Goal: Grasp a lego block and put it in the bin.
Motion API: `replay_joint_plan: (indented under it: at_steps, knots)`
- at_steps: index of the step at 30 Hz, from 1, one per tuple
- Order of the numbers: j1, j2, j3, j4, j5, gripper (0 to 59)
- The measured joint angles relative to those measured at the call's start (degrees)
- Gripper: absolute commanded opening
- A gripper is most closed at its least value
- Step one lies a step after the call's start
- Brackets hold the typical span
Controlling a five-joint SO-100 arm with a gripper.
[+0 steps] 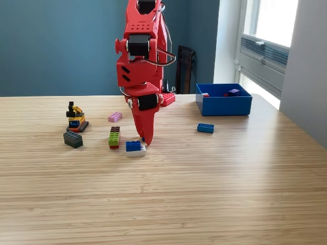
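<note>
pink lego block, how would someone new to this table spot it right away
Start at the red arm on the wooden table. The pink lego block lies flat toward the exterior view's left of its pincer, behind the green block. It is the only pink piece.

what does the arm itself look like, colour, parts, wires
The arm is bright red plastic throughout, built from blocky printed segments. Black servo motors sit in the joints, one near the top and one lower down. Thin pale cables loop out along the exterior view's right side. The end effector narrows to long, pointed red fingers. No markings or labels can be made out.
</note>
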Motion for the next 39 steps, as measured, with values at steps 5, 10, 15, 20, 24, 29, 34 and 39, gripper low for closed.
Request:
replay_joint_plan:
  at_steps: [5,10,15,20,24,29,34,39]
  knots:
    - [0.0,-0.3,-0.1,-0.1,0.0,1.4]
    - [0.0,-0.3,-0.1,-0.1,1.2,0.0]
    - [0.0,-0.3,-0.5,0.2,3.3,0.0]
    - [-0.5,-0.3,-3.7,5.3,6.9,0.0]
    - [-2.7,-0.3,-7.4,12.2,11.3,0.0]
    - [-6.7,-0.3,-12.5,21.7,18.4,0.0]
    - [-14.2,1.8,-16.4,28.5,25.5,0.0]
    - [-26.7,9.4,-14.4,30.4,29.9,0.0]
